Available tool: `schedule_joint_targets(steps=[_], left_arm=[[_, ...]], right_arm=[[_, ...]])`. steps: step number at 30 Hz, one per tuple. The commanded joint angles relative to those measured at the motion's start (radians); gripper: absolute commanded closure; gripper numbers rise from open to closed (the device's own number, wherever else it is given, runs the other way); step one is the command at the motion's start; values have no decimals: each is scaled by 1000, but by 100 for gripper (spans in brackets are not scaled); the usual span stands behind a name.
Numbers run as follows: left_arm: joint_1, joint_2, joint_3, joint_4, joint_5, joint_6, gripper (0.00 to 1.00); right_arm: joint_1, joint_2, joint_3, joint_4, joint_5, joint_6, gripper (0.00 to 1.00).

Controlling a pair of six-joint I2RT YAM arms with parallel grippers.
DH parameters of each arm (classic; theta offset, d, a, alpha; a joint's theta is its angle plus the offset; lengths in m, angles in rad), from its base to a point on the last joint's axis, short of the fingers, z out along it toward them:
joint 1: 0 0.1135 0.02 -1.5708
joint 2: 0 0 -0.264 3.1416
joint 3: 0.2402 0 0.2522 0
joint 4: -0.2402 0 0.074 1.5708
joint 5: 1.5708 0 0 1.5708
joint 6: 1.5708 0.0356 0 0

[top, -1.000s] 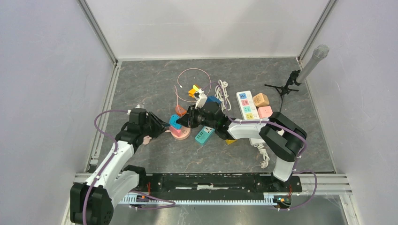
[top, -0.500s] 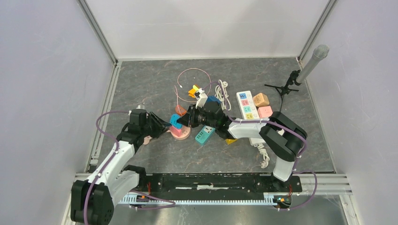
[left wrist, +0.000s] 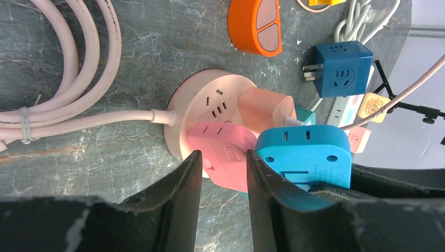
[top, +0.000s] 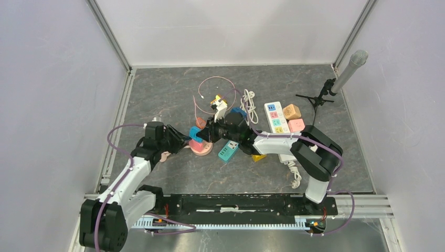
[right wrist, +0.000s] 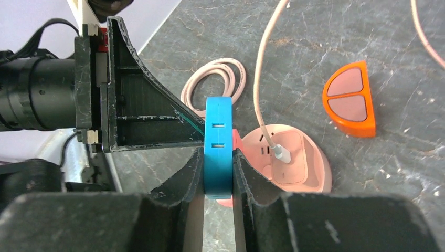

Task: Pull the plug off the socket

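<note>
Grey marbled tabletop (top: 168, 97), walled in white, carries a clutter of sockets and leads. Near its middle we find the flat bright blue plastic plug (right wrist: 218, 131). The right gripper (right wrist: 218, 160) is clenched on the plug's two broad faces and holds it on edge.

Seen from overhead, the round pale pink plastic socket (top: 203, 149) sits at 5 o'clock from the plug, just beside it. We cannot tell whether the plug's pins sit in the socket. A peach plastic charger block (right wrist: 287, 155) stands plugged into the socket's top, with a pale lead running off toward 12 o'clock in the right wrist view.

A flat rose-pink plastic adapter (left wrist: 224, 152) lies on the socket beside the blue plug. The left gripper (left wrist: 223, 163) reaches in from 8 o'clock in the overhead view, its jaws a little apart astride that adapter. We cannot tell whether they pinch it or only bear on it.

In the left wrist view, outward from the socket:
- An orange half-round plastic piece (left wrist: 255, 26) lies at 1 o'clock.
- A dark blue cube adapter (left wrist: 338, 68) lies at 2 o'clock.
- A coiled pale pink cable (left wrist: 68, 63) lies at 10 o'clock.

From overhead, a teal power strip (top: 229, 151) lies at 3 o'clock and a white power strip (top: 276, 117) at 2 o'clock. A grey microphone on a black stand (top: 350, 65) is far off at 2 o'clock.
</note>
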Motion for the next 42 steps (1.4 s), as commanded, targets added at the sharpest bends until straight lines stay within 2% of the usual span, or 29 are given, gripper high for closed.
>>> schedule_joint_targets(steps=[1,10,25,32,37,42], left_arm=[[-5,12,-33,-64,-37,19,58],[-5,35,-47,-44,-29,28,59],[-5,59,-52,-38,-36,35,59],[-5,43,-29,-53,-34,40,59],[-5,15,20,-45,-15,45,54],[-5,29,102,-37,48,88,43]], right_arm=[[76,-39,120,-8,-24,-170,100],[98,-75,131,-53,104,-309,100],[95,-155,79,45,153,-280,100],[86,-199,54,19,246,-278,100],[59,-253,16,-69,313,-279,100],[12,-330,-67,-167,265,-272,100]])
